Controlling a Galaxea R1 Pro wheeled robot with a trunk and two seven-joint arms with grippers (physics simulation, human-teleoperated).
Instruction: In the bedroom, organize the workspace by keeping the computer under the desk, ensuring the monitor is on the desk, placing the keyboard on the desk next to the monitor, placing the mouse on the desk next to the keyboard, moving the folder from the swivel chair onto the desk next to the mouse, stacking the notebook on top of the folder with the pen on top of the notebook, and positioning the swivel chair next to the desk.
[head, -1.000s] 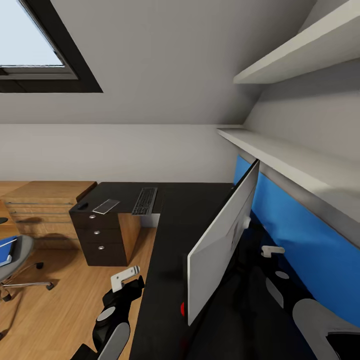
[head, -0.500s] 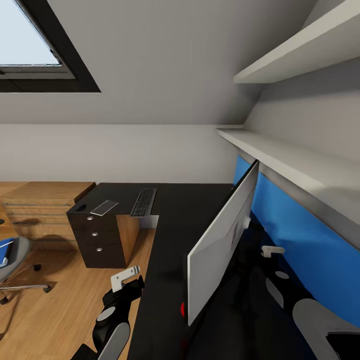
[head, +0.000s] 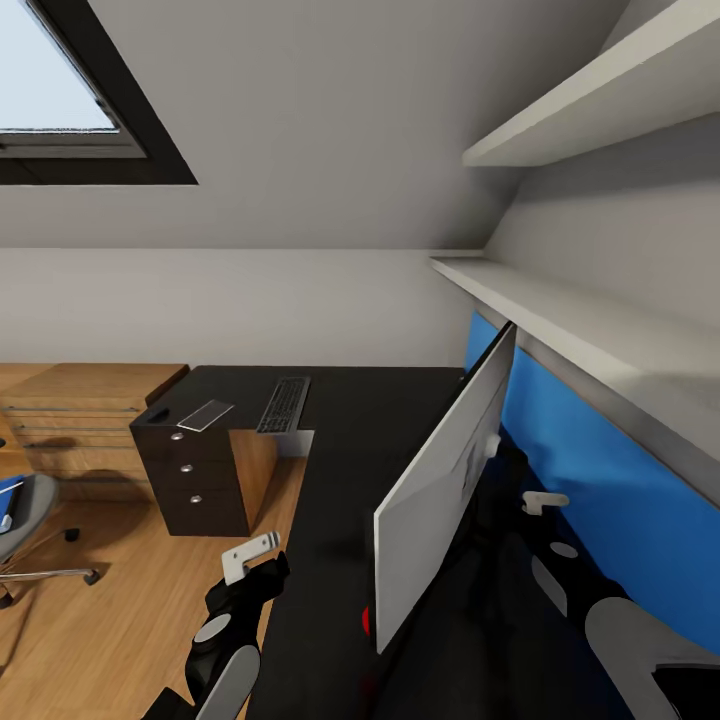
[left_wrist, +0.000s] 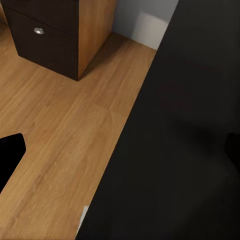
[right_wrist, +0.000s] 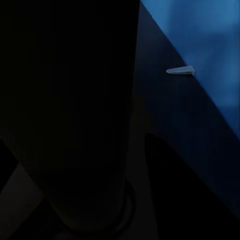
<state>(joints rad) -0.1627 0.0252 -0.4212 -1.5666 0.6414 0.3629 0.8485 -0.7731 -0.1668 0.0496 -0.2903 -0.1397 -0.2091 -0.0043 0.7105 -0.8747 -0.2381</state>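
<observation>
The grey monitor (head: 440, 490) stands edge-on on the black L-shaped desk (head: 340, 470). A dark keyboard (head: 284, 404) lies on the desk's far wing, beside a flat grey notebook (head: 206, 414) and a small dark mouse (head: 160, 413). The swivel chair (head: 22, 515) sits at the far left with the blue folder (head: 7, 494) on its seat. My left gripper (head: 250, 557) hangs beside the desk's near edge, its fingers (left_wrist: 10, 155) wide apart and open over the wooden floor. My right gripper (head: 545, 502) is behind the monitor, dim, apparently open.
A dark drawer unit (head: 192, 480) stands under the desk's far wing, with a wooden dresser (head: 80, 420) to its left. Two white shelves (head: 560, 310) run above a blue wall panel (head: 610, 480). Wooden floor (head: 110, 620) lies open on the left.
The whole picture has slid slightly left, so the camera has moved. The chair now sits closer to the left edge. Both arms hold the same pose.
</observation>
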